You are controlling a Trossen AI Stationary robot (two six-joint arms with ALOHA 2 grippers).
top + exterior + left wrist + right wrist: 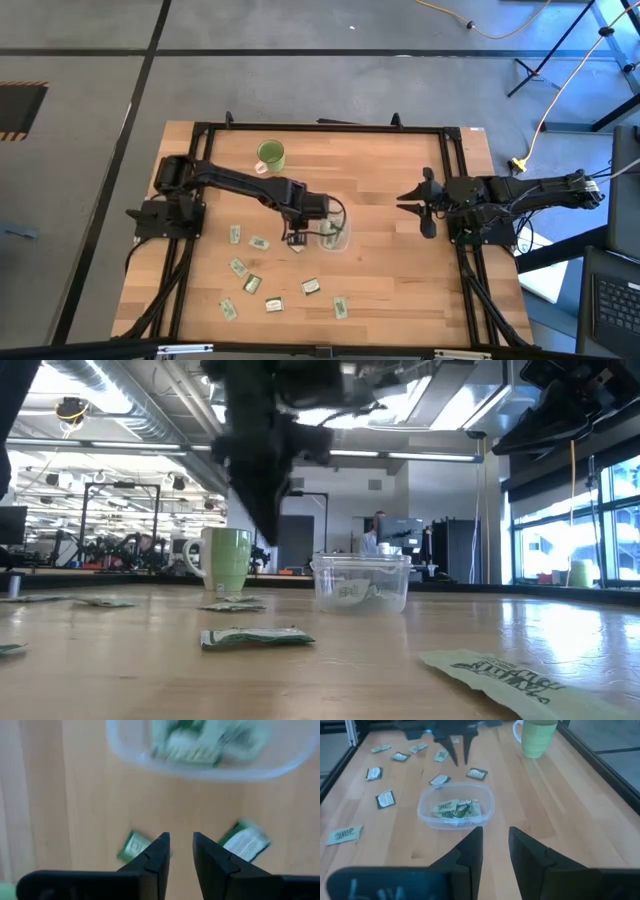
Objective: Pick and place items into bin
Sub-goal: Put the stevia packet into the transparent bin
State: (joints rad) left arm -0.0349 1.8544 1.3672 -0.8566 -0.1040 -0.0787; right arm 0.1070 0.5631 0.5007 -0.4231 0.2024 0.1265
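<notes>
Left gripper (181, 851) beside bin (333, 237), fingers slightly parted, empty, above two packets (134, 845); could nudge bin while descending. Right gripper (495, 845) well off, parted, empty.

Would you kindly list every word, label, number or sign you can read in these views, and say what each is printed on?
No text can be read for certain.
Packet nearest the low camera: dark print in two lines, too blurred to read.
Packets in the bin: print too small.
Loose packets on the table: print too small.
Green mug: no lettering visible.
</notes>
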